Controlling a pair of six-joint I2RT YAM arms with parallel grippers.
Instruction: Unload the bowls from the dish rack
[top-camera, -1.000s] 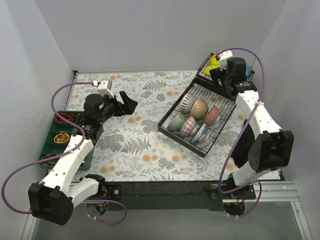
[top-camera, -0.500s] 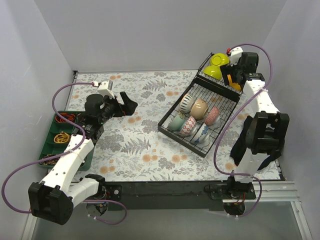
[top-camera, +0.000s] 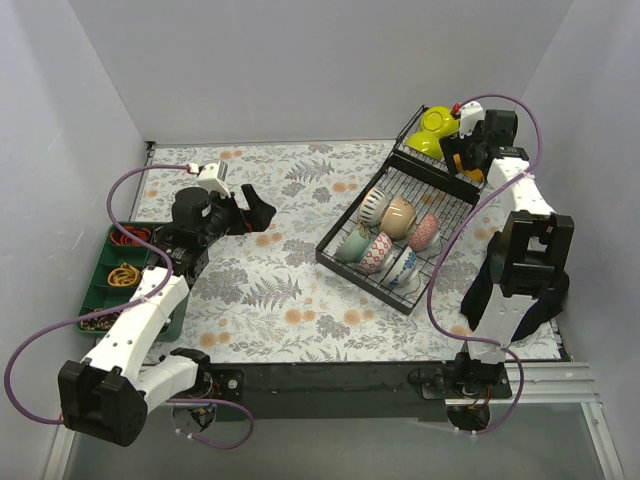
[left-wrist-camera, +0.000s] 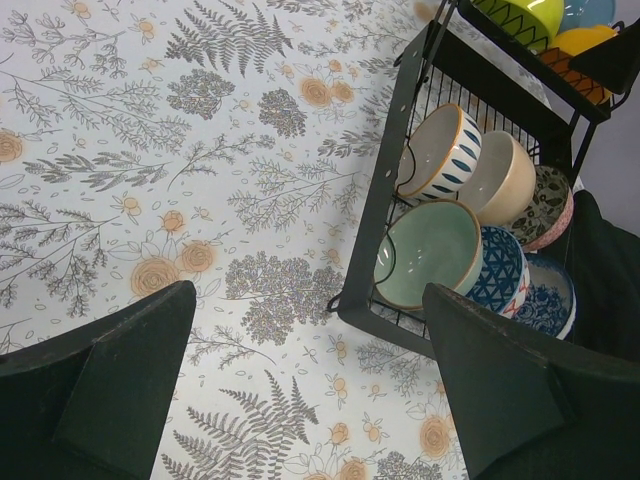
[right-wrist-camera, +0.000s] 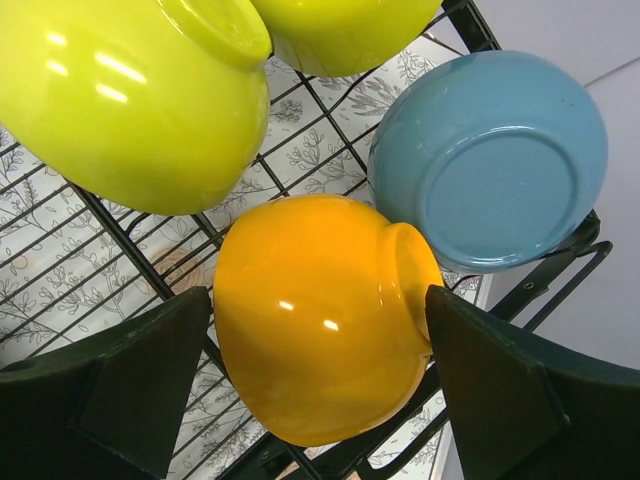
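Note:
The black wire dish rack (top-camera: 335, 258) stands at the right of the table, with several patterned bowls upright in its slots: a pale-green bowl (left-wrist-camera: 430, 255), a striped bowl (left-wrist-camera: 440, 150), a beige bowl (left-wrist-camera: 505, 175). On its raised tier (top-camera: 412, 135) lie two lime-yellow bowls (right-wrist-camera: 120, 100), a blue bowl (right-wrist-camera: 490, 170) and an orange bowl (right-wrist-camera: 310, 320), all bottom up. My right gripper (right-wrist-camera: 318, 295) straddles the orange bowl, open, one finger at its foot and a thin gap at the other. My left gripper (left-wrist-camera: 308, 295) hovers open and empty over the cloth, left of the rack.
A green compartment tray (top-camera: 95, 275) holding small items sits at the table's left edge beside my left arm. Grey walls close in the back and both sides, and the raised tier stands tight in the back right corner. A floral cloth covers the table.
My right arm swung out to the back right corner and brought its gripper down around the orange bowl. My left arm has hardly moved.

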